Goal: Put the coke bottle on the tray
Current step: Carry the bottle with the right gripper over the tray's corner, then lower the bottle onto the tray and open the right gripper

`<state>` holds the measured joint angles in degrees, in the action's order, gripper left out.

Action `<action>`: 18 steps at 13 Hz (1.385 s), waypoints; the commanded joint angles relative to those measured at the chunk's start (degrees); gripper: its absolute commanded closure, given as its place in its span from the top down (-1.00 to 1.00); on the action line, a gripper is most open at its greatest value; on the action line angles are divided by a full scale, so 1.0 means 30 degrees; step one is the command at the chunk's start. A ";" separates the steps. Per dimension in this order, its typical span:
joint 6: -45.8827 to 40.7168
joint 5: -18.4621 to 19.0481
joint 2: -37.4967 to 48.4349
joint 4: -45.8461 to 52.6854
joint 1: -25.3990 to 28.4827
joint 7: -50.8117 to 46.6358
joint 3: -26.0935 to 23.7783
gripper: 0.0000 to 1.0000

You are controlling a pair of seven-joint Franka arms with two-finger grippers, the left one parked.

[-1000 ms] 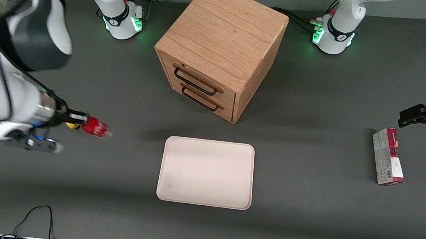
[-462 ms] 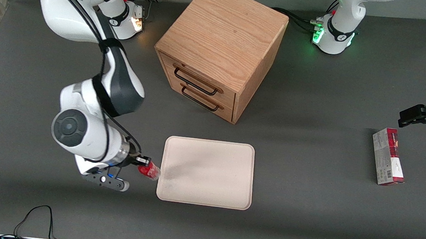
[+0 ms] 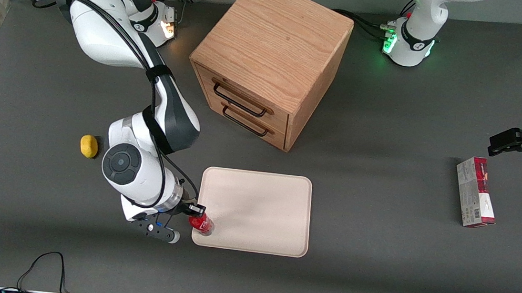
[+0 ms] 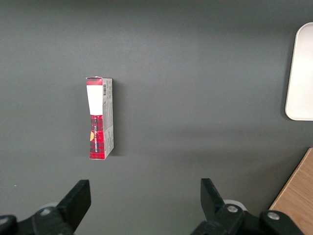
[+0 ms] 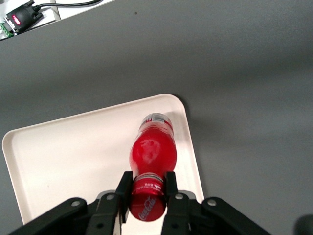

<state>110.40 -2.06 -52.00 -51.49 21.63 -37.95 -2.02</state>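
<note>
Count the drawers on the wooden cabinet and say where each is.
2. Both are in the wooden cabinet's front: the upper drawer, and the lower drawer directly beneath it. Both appear closed.

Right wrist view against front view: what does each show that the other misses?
Only the right wrist view shows the hand's fingers clamped on the coke bottle's cap end. Only the front view shows the wooden cabinet, yellow object and carton. Both show the coke bottle, held by the hand, over the corner of the tray nearest the working arm.
</note>
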 commanded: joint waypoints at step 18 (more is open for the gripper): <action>-0.2306 0.1387 0.0044 0.0786 0.0115 0.1182 0.0176 1.00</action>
<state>108.47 0.92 -53.39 -50.10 22.16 -37.36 -1.79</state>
